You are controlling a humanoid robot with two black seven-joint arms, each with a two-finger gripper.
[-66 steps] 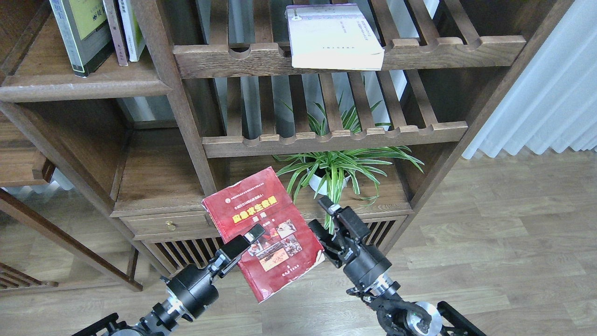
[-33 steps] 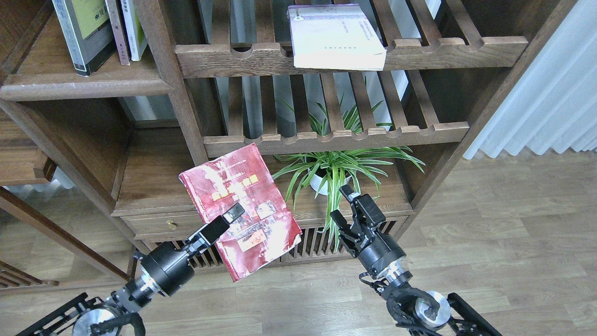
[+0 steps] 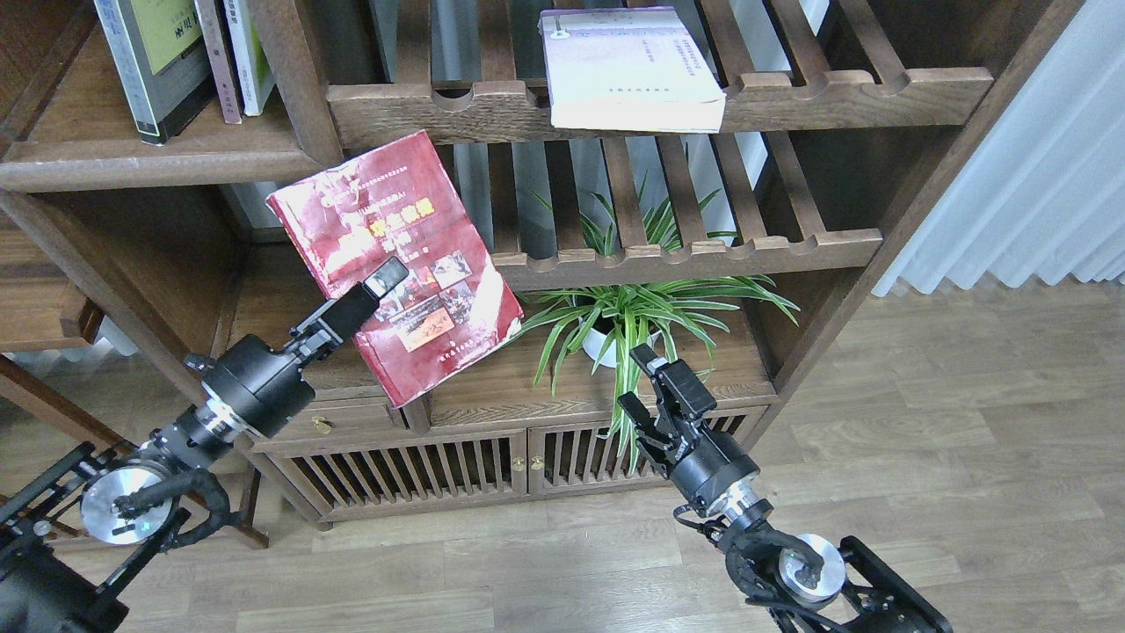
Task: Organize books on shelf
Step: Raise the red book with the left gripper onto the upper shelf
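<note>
My left gripper (image 3: 382, 286) is shut on the dark red book (image 3: 395, 255), holding it cover-up and tilted in the air in front of the bookcase's upright post, below the flat shelf (image 3: 158, 158). On that shelf at the top left a grey-black book with a yellow-green panel (image 3: 149, 61) stands upright. A white book with a lavender top (image 3: 628, 70) lies flat on the upper slatted rack, overhanging its front rail. My right gripper (image 3: 646, 387) is open and empty, low in front of the plant.
Thin brown (image 3: 211, 57) and white-green (image 3: 249, 53) books stand beside the grey-black one. A potted spider plant (image 3: 633, 316) sits under the lower slatted rack (image 3: 650, 255). A cabinet with slatted doors (image 3: 457, 466) is below. White curtains (image 3: 1037, 176) hang at the right.
My left arm has raised the red book up and to the left, from drawer level in front of the cabinet to the height of the racks. The right gripper drew slightly right and down.
</note>
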